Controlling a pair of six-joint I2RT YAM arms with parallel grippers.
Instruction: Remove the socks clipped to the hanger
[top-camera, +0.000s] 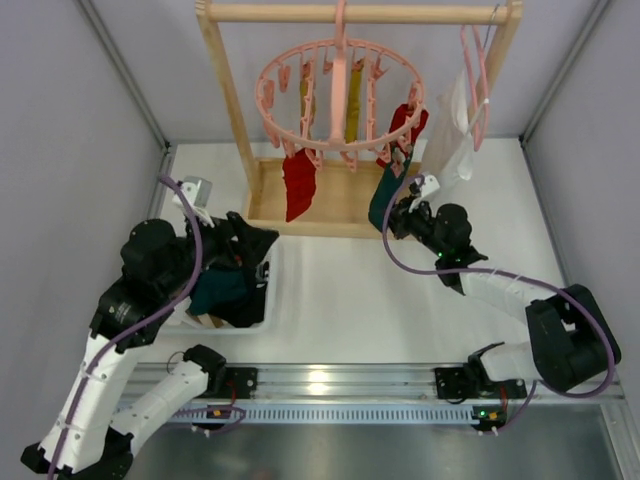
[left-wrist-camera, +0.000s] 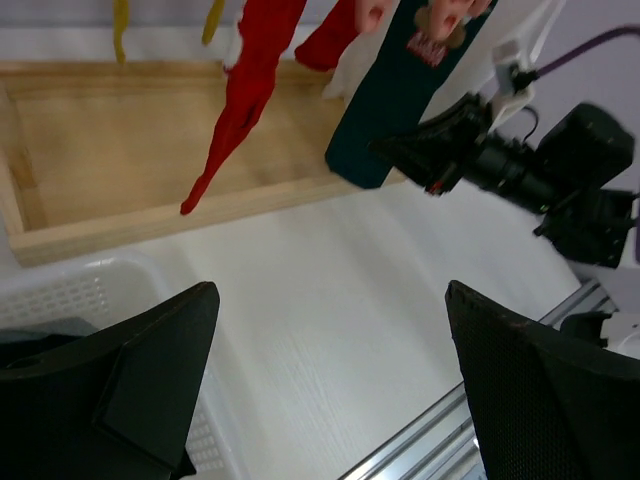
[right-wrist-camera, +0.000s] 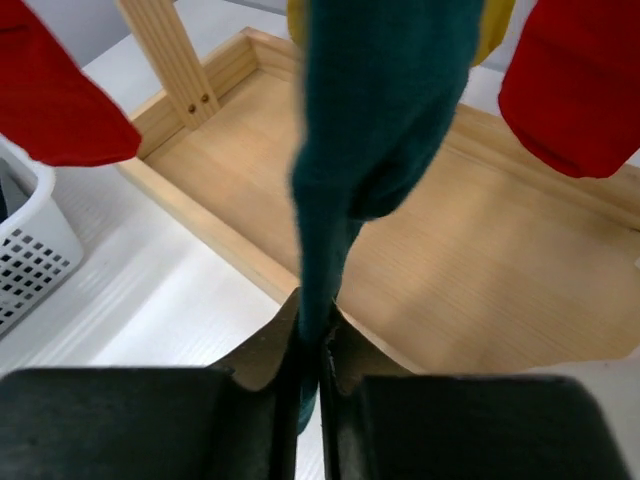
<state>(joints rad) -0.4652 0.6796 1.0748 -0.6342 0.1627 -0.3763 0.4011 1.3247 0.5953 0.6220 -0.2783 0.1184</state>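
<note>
We are looking down on the right arm (top-camera: 500, 290) stretching across the white table (top-camera: 340, 290) to the wooden rack (top-camera: 226, 95), where the right jaws are pinching the lower end of a dark teal sock (right-wrist-camera: 375, 120), pressed together on the fabric. The sock is hanging from the near right edge of the pink ring hanger (top-camera: 341, 60), which is hooked over the rack's top bar. A long red sock (top-camera: 299, 185) is dangling from the ring's near left side over the rack's wooden base tray (top-camera: 340, 200), a second red sock (top-camera: 408, 122) is hanging on the right, and two mustard socks (top-camera: 353, 100) are hanging toward the back. The left arm (top-camera: 150, 265) is hovering over a white basket (top-camera: 268, 300) at the table's left; the left jaws are standing spread wide, gripping nothing. Dark teal fabric (top-camera: 222, 290) is lying in the basket. A slim pink hanger (top-camera: 473, 75) carrying white cloth (top-camera: 455, 135) is hanging at the bar's right end.
</note>
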